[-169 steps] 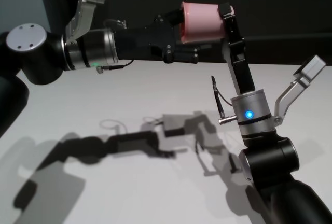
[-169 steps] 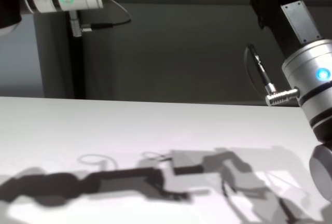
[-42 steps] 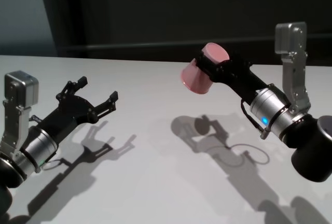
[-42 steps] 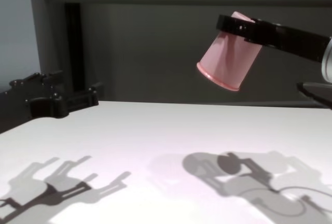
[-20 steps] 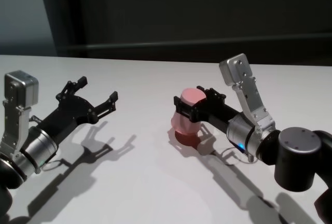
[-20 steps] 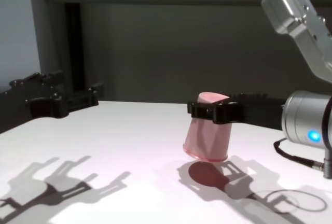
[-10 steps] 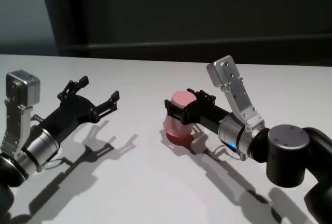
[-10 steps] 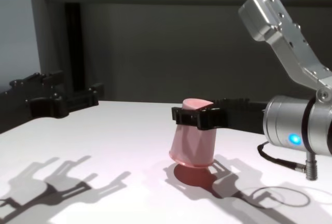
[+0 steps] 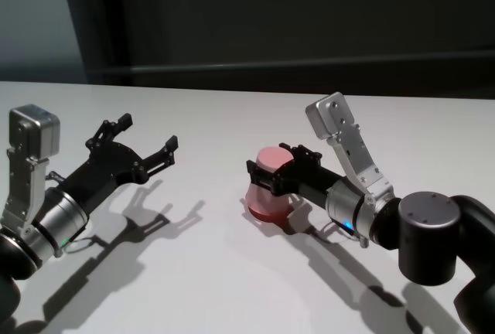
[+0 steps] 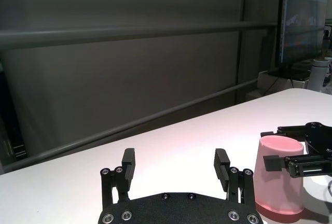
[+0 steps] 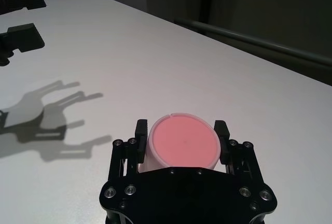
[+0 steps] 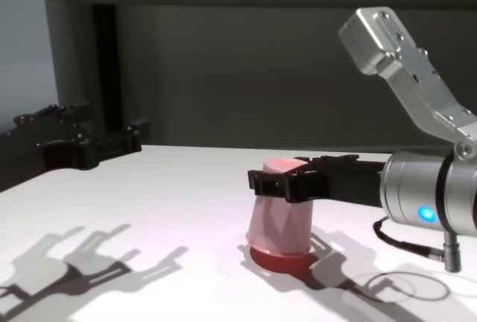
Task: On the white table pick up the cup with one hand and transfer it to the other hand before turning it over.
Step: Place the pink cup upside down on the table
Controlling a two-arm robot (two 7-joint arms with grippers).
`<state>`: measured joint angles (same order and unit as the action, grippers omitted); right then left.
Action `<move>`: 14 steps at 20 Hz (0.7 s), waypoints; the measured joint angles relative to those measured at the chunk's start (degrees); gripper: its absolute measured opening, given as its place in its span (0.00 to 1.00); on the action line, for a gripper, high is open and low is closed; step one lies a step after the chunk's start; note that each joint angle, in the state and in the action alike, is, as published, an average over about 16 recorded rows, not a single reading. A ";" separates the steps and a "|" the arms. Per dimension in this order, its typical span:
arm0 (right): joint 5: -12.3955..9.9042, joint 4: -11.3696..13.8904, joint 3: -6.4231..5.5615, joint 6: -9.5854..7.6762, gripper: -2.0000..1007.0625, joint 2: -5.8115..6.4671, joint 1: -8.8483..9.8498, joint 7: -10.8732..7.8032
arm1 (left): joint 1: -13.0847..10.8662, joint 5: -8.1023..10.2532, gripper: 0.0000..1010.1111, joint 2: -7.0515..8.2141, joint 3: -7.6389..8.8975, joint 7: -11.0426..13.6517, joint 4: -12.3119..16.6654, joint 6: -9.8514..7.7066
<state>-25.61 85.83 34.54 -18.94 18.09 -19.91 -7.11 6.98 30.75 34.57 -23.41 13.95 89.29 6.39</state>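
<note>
Black left gripper (image 9: 145, 147) sits out at the left side of the white table (image 9: 232, 287), raised a little off the surface, fingers spread wide and holding nothing — parked, well apart from the action. Its shadow falls on the tabletop below it.

Centre-right: the pink cup (image 9: 268, 183) is upside down, closed base on top, wider rim down at or just at the table surface; a dark red shadow pools under the rim. The cup looks slightly tilted in the chest view, so I cannot tell whether the rim sits flat all round.

Right gripper (image 9: 276, 170) is clamped across the cup's upper part, near the base end, one finger on each side — seen clearly from the right wrist view. The arm reaches in low from the right.

Judgement: the step in hand is setting the inverted cup down. To do it well, lower until the whole rim seats flat, level out the tilt first, then part the fingers slowly and evenly so neither one drags the light cup sideways. Retreat straight back along the arm's line, not upward through the cup.
</note>
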 joint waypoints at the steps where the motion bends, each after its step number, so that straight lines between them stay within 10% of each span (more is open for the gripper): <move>1: 0.13 -0.01 -0.04 -0.15 0.75 -0.01 0.09 -0.08 | 0.00 0.00 0.99 0.00 0.00 0.00 0.00 0.00; 14: 1.18 -0.28 -0.90 -1.43 0.75 -0.29 0.96 -1.30 | 0.00 0.00 0.99 0.00 0.00 0.00 0.00 0.00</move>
<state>-24.43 85.55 33.64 -20.37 17.80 -18.94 -8.41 6.98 30.75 34.57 -23.41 13.95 89.29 6.39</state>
